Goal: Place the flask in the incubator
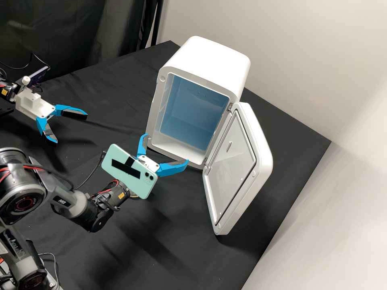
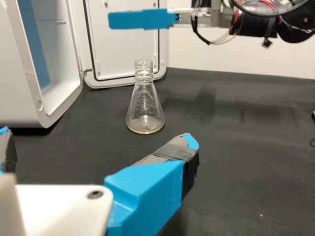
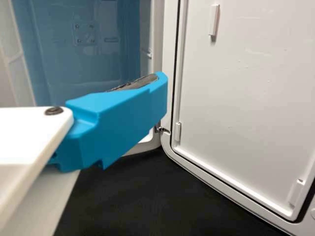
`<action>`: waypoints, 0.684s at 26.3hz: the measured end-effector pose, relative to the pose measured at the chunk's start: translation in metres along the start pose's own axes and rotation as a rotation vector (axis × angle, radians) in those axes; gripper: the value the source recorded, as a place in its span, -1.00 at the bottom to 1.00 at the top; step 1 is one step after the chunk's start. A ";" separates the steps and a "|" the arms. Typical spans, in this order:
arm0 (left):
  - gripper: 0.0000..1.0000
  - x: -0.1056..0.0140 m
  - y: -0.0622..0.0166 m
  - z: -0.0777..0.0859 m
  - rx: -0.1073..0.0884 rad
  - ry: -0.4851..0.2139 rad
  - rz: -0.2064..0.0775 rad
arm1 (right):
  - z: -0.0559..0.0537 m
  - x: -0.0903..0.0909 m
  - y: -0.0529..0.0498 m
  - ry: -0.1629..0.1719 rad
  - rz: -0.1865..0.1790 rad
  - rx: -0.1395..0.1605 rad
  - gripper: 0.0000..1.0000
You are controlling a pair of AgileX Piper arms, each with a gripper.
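Glass conical flask, clear and uncapped, stands upright on the black bench, just in front of the white incubator. The incubator door hangs fully open, showing a pale blue interior with nothing visible inside. The right gripper hovers at the incubator's lower front edge. Its blue jaws are spread wide and hold nothing, and one of its fingers hangs above the flask's mouth without touching it. The left gripper sits well apart near the bench's far left, also wide open and empty.

With the door open and the flask not yet gripped, the step in hand appears to be the pick-up. The next move likely calls for the right gripper to lower around the narrow neck and close gently, since the smooth glass could slip or tip. It would then carry the flask upright over the threshold.
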 end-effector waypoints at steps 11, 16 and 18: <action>1.00 -0.002 0.0050 0.002 0.010 -0.007 0.031 | 0.007 -0.038 -0.002 0.013 -0.097 -0.093 1.00; 1.00 -0.003 0.0074 0.003 0.014 -0.010 0.045 | 0.012 -0.048 -0.008 0.003 -0.143 -0.102 1.00; 1.00 -0.003 0.0081 0.003 0.016 -0.011 0.050 | 0.013 -0.052 -0.010 0.000 -0.160 -0.103 1.00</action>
